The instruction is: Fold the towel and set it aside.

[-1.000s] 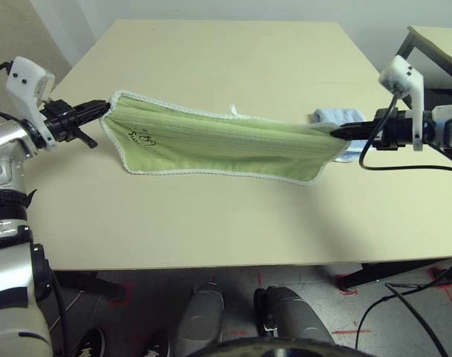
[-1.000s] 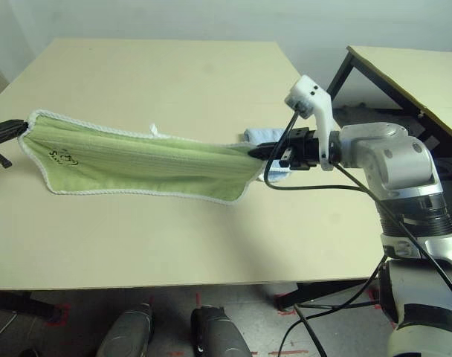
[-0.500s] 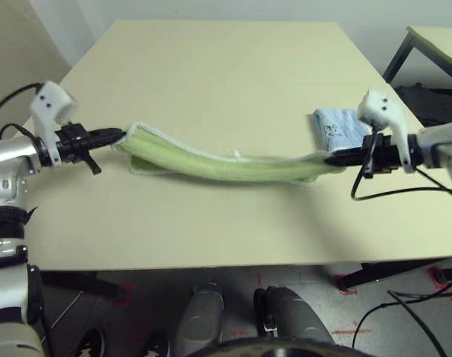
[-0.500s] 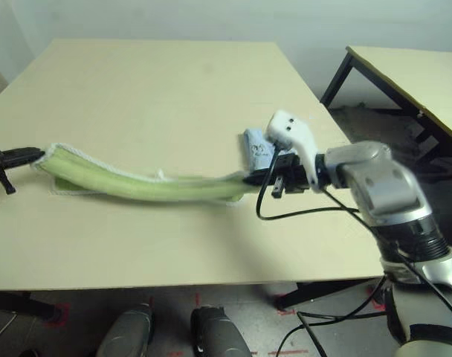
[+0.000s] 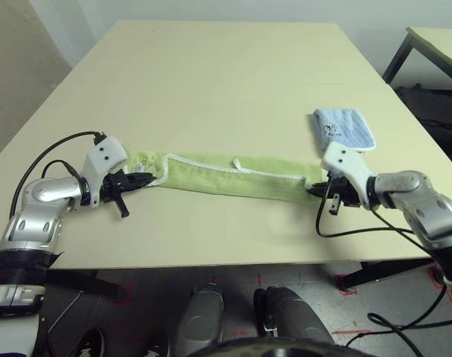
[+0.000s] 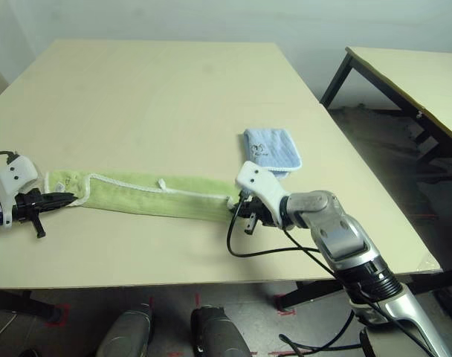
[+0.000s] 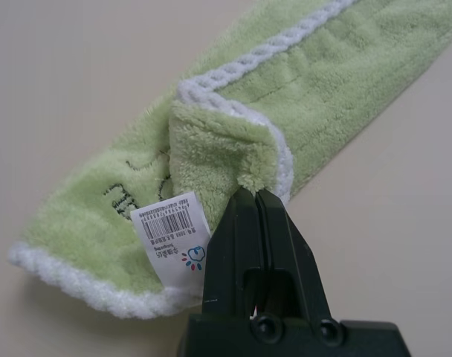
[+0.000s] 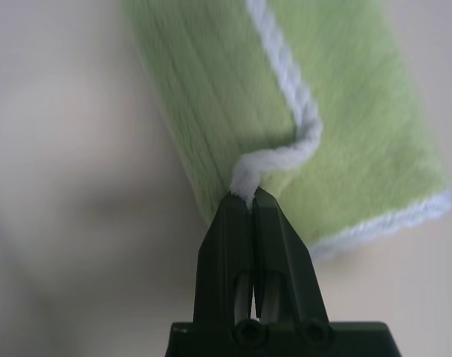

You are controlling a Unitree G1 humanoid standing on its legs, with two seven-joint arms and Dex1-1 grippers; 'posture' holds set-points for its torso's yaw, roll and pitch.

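Towel (image 5: 233,177) first: light green terry, folded into a long narrow band, lying flat across the near part of the table (image 5: 211,82) between my two hands. A smaller light blue towel (image 5: 343,128) lies folded beyond its right end, apart from it. My left gripper (image 7: 254,195) is clenched on the left end's top corner, beside the barcode tag (image 7: 170,230). My right gripper (image 8: 244,196) pinches the white edging (image 8: 285,152) at the right end.
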